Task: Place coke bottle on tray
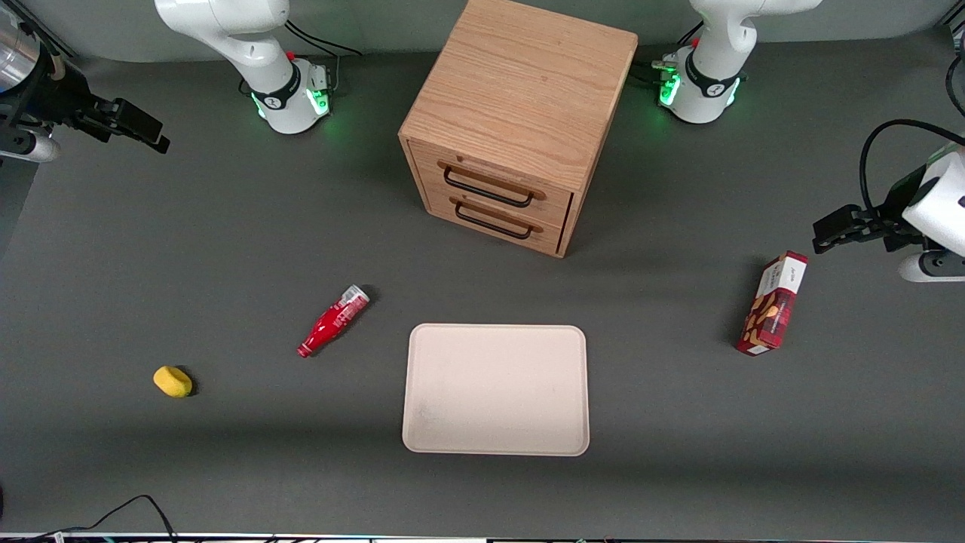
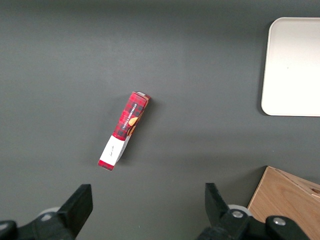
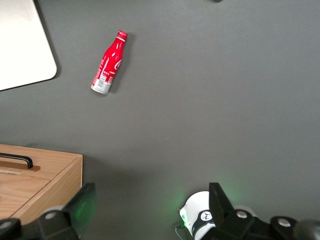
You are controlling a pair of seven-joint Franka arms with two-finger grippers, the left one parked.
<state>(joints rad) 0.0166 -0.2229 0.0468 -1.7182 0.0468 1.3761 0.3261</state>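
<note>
Nearest the front camera, the tray (image 1: 495, 388) is lying flat on the table (image 1: 226, 249) with nothing on it. The task is sitting at its very first step, the reach for the bottle. A small yellow rounded object (image 1: 173, 381) is resting toward the working arm's end. A little farther from the camera than the tray's far edge, the coke bottle (image 1: 332, 320) is lying on its side, near the tray's corner but apart from it. Its red cap is pointing toward the camera and its silvery base is pointing away. A red snack box (image 1: 773, 304) is lying toward the parked arm's end. Farther off, a wooden two-drawer cabinet (image 1: 520, 113) is standing with both drawers shut. The hand (image 1: 154, 136) is hanging high at the working arm's end, well apart from the bottle. Its fingers (image 3: 84, 202) are spread wide with nothing between them. I'm judging that the next move is calling for a sweep over the bottle, turning the hand square across its body, then a descent.
</note>
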